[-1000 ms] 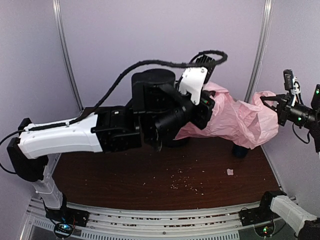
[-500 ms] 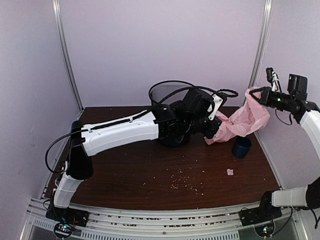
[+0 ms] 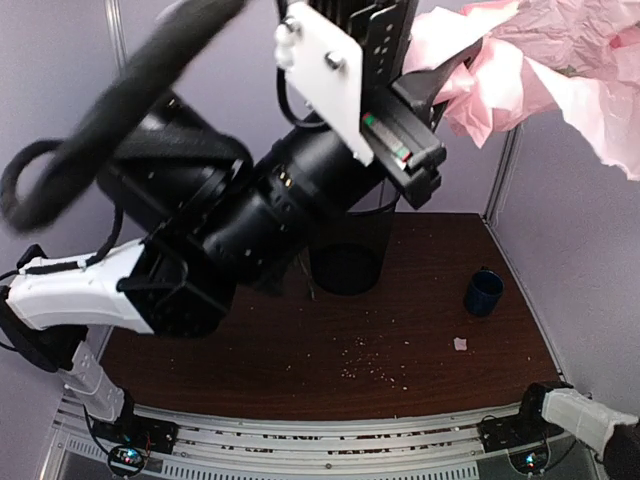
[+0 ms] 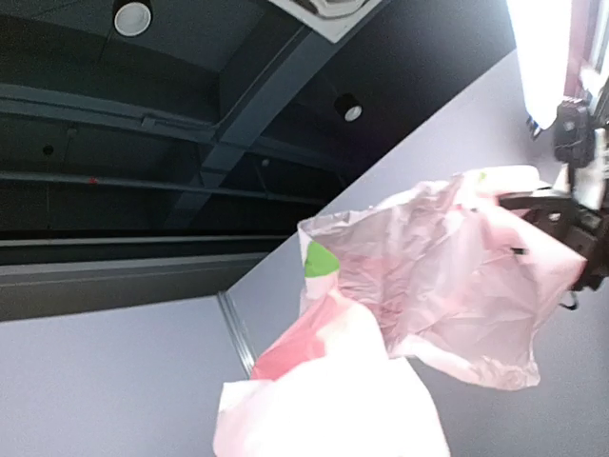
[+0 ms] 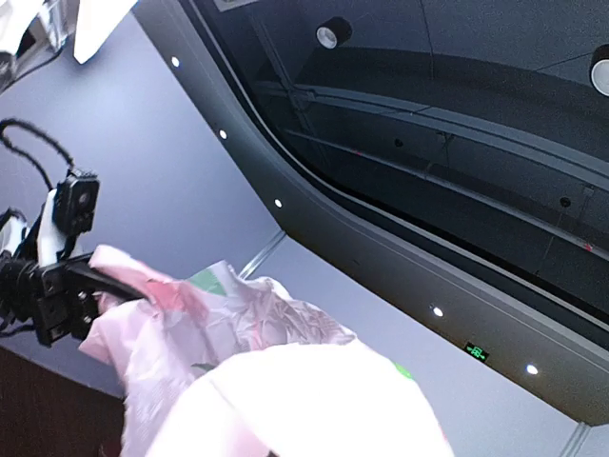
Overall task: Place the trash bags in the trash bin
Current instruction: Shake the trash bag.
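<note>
The pale-pink trash bag [image 3: 540, 60] hangs high in the air at the top right of the overhead view, well above the table. My left gripper [image 3: 440, 80], raised close to the camera, is shut on one end of it. The right wrist view shows that gripper [image 5: 90, 276] pinching the bag [image 5: 238, 343]. In the left wrist view the bag [image 4: 428, 276] stretches across to my right gripper [image 4: 521, 200], which is shut on its far end. The bag hides each wrist camera's own fingers. The black mesh trash bin [image 3: 350, 268] stands on the table below, partly hidden behind my left arm.
A small dark-blue mug [image 3: 484, 292] stands right of the bin. A white scrap [image 3: 460, 343] and scattered crumbs [image 3: 375, 370] lie on the brown table. My left arm's bulk [image 3: 250, 220] blocks much of the overhead view. Booth walls close in at the back and sides.
Both arms have swung the bag from beside the bin, already well above the table, to high overhead. The left arm now looms at the camera, and the right gripper has left the overhead view.
</note>
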`<action>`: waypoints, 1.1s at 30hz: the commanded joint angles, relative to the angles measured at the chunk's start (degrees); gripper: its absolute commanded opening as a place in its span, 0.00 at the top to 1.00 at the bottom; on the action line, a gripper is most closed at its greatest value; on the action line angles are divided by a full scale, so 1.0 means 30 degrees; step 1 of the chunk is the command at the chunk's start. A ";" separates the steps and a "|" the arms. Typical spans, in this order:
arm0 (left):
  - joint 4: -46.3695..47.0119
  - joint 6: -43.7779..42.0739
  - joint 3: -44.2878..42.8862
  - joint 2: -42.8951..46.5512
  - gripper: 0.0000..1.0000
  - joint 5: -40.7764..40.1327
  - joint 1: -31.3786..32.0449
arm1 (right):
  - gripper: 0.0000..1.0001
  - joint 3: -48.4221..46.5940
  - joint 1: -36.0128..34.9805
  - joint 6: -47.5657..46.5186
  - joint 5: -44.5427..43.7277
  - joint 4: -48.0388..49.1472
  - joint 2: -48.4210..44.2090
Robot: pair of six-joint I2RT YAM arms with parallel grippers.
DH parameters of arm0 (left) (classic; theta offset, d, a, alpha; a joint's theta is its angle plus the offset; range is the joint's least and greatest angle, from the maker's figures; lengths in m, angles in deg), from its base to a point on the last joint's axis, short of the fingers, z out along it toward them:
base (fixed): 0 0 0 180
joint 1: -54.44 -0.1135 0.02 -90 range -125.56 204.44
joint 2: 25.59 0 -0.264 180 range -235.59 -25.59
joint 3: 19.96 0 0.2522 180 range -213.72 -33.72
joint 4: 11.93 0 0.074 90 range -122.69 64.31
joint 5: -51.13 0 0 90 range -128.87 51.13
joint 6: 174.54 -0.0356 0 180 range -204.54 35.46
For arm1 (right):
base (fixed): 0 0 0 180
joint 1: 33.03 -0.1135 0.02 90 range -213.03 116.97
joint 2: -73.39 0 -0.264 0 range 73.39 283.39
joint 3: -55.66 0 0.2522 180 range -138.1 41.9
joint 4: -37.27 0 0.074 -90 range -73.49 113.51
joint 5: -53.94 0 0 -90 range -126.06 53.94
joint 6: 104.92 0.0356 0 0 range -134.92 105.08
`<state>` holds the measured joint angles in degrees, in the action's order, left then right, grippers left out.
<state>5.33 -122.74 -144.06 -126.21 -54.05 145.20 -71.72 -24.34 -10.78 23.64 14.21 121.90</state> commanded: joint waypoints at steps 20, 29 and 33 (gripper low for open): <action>-1.0741 1.2861 0.4261 -0.1667 1.00 -0.8462 -0.1409 | 1.00 1.7301 0.0048 -0.3408 0.0207 -0.7470 -0.3645; -1.5739 1.9231 -0.2458 -0.6219 1.00 0.2406 -0.6931 | 1.00 1.6283 0.0063 0.2921 -0.4211 -0.4605 0.2531; -1.5265 1.8186 -0.5586 -0.8651 1.00 0.4917 -0.8181 | 1.00 1.5798 0.0063 0.3648 -0.4934 -0.1633 0.5672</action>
<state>-37.07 -69.74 -153.33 -145.29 -52.35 122.71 -23.20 -24.06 -6.12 13.69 -0.39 132.66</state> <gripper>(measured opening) 0.006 0.014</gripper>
